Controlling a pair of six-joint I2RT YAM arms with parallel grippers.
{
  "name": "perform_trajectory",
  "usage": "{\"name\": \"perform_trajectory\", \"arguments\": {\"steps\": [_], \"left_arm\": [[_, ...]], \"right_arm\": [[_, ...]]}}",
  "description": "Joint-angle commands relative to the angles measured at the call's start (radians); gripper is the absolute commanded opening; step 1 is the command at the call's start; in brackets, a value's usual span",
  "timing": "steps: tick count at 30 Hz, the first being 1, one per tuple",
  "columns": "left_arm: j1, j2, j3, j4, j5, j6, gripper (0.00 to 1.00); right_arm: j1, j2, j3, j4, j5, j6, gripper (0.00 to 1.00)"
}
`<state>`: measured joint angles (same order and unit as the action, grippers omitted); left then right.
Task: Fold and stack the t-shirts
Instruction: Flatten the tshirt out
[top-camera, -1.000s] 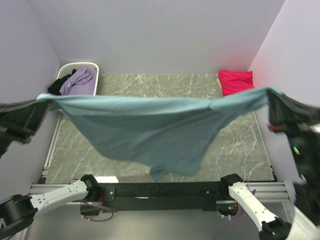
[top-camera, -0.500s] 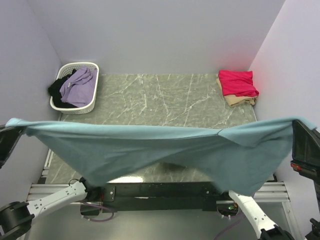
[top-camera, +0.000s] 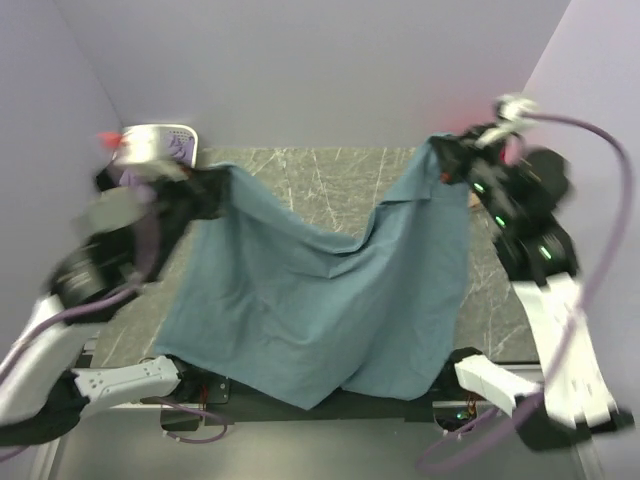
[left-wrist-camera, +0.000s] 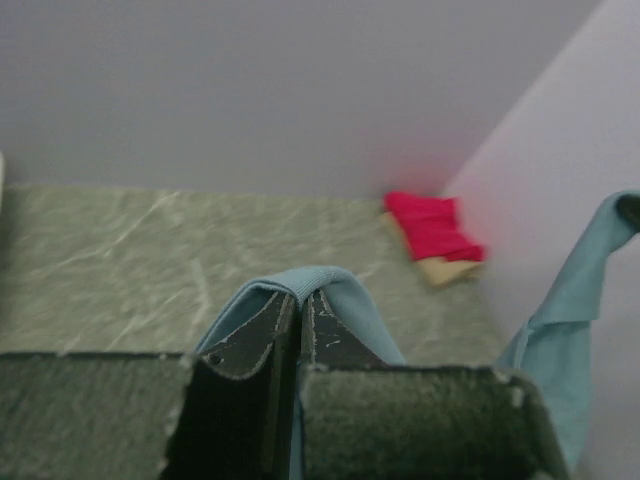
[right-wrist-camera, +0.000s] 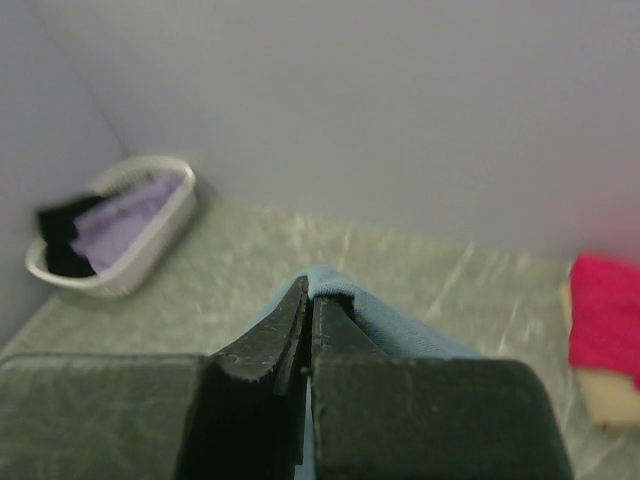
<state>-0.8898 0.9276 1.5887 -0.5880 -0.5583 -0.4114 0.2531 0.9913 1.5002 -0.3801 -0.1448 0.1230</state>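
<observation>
The dusty teal-blue t-shirt hangs stretched between my two grippers and drapes over the marble table down past its near edge. My left gripper is shut on one top corner; the cloth wraps over its fingertips in the left wrist view. My right gripper is shut on the other corner, seen in the right wrist view. The crimson-pink t-shirt lies folded on the pale beige t-shirt at the far right corner, mostly hidden behind my right arm in the top view.
A white slatted basket with purple and black clothes stands at the far left corner, partly hidden by my left arm in the top view. Purple walls close in the marble table on three sides.
Both grippers have swung from higher near the front edge down and far toward the back of the table, carrying the teal shirt forward. The shirt now drapes over the table instead of hanging across the front.
</observation>
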Motion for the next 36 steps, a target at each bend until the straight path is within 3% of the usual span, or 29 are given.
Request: {"name": "perform_trajectory", "arguments": {"steps": [1,5,13,17,22,24,31,36], "left_arm": [[0.008,0.15,-0.094,0.171,-0.261,0.088,0.07],[0.087,0.263,-0.157,0.258,-0.238,0.068,0.05],[0.425,0.523,-0.28,0.425,-0.006,-0.007,0.01],[0.558,0.73,-0.17,0.481,0.111,-0.004,0.01],[0.612,0.993,-0.009,0.548,0.223,0.055,0.01],[0.646,1.075,0.066,0.565,0.268,0.063,0.01],[0.709,1.195,0.157,0.619,0.271,0.097,0.01],[0.764,1.17,0.12,0.579,0.238,0.077,0.01]], "right_arm": [[0.006,0.163,-0.027,0.064,0.071,0.026,0.0],[0.008,0.323,-0.025,0.104,0.082,0.036,0.0],[0.003,0.714,0.152,0.124,0.126,0.023,0.0],[-0.024,0.917,0.401,0.067,0.143,0.029,0.0],[-0.063,1.142,0.636,0.021,0.231,0.063,0.0],[-0.072,1.19,0.759,-0.023,0.269,0.06,0.0],[-0.126,1.277,0.827,0.033,0.275,0.093,0.0],[-0.127,1.246,0.744,0.021,0.242,0.105,0.0]]}}
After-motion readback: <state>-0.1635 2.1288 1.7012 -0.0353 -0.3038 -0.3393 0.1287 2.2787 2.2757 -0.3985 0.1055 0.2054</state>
